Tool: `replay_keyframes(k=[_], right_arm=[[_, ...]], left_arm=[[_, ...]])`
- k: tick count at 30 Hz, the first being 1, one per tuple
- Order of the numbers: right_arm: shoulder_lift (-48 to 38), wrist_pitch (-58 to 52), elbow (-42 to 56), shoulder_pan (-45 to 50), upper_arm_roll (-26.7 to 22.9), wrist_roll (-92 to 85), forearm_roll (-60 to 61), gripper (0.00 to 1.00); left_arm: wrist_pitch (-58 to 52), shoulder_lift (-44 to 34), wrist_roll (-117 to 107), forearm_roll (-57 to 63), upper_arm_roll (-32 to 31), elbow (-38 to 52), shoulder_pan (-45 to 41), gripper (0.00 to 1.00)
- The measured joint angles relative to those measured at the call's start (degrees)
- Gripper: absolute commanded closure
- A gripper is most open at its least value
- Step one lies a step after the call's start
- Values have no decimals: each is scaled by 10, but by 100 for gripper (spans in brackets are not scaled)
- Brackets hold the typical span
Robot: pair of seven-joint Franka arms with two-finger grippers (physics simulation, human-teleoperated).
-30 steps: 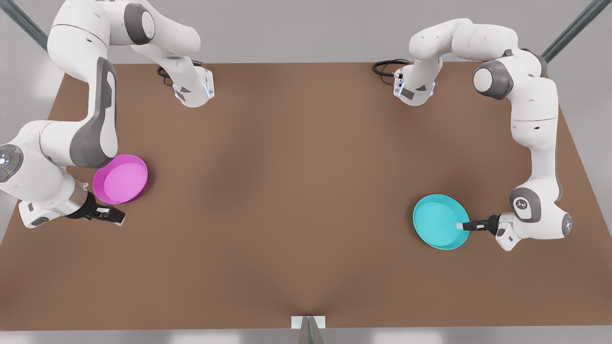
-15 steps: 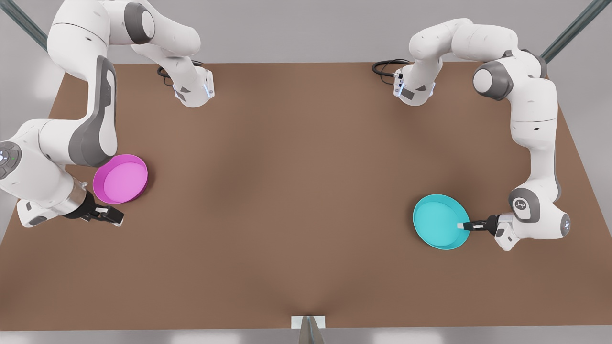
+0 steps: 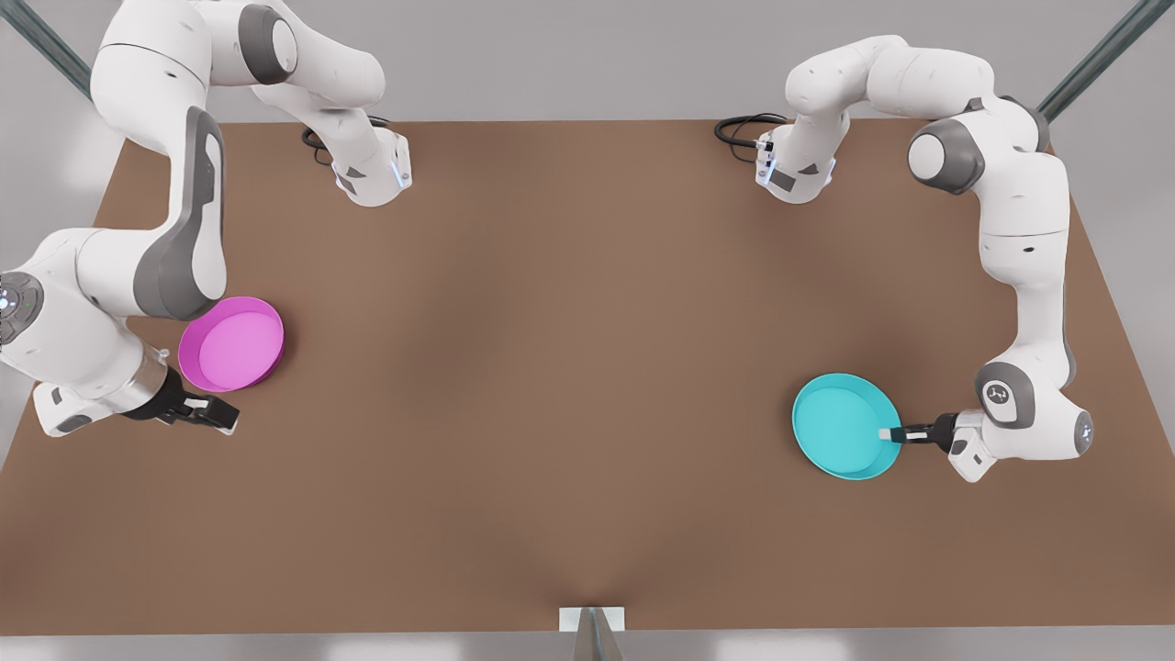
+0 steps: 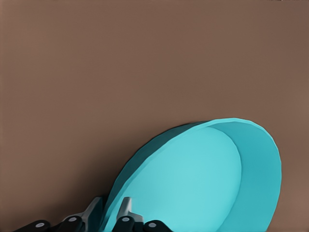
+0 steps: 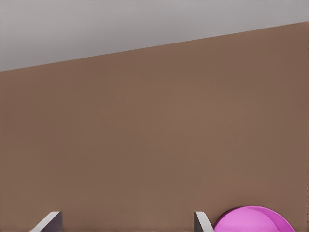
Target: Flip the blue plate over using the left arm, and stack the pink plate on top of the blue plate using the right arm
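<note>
Pink plate (image 3: 232, 345) sits upright on the brown table (image 3: 551, 367) at the left of the front view, its lighter inside facing up, partly under the grey elbow of the right arm (image 3: 174, 248). Just below it in that frame, close to the rim but apart from it, the right gripper (image 3: 218, 418) hangs low over the table and points toward the frame's right. In the right wrist view its two fingertips (image 5: 48, 221) stand wide apart with only bare table between them, so it grips nothing, and the plate's rim (image 5: 253, 220) peeks in just beside one finger at the lower right of that picture. Toward the right of the front view lies the blue plate (image 3: 840, 424), tilted, with its open face turned toward the camera. At the plate's right edge the left gripper (image 3: 890, 434) reaches in sideways from the left arm (image 3: 1028, 275). The left wrist view shows the plate (image 4: 203, 183) moderately tilted low above the table, with the gripper (image 4: 112, 215) pinching its rim, one finger on the outer wall and one on the inner face.
</note>
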Motion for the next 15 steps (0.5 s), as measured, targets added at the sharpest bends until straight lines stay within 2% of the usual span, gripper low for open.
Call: replay_keyframes(k=[11,15], right_arm=[[0,0,0,3,2,-5,2,0],[2,10,0,8,2,-5,0,0]], left_arm=[[-5,3,9,-1,1,5,0,66],[-5,4,8,0,0,5,0,70]])
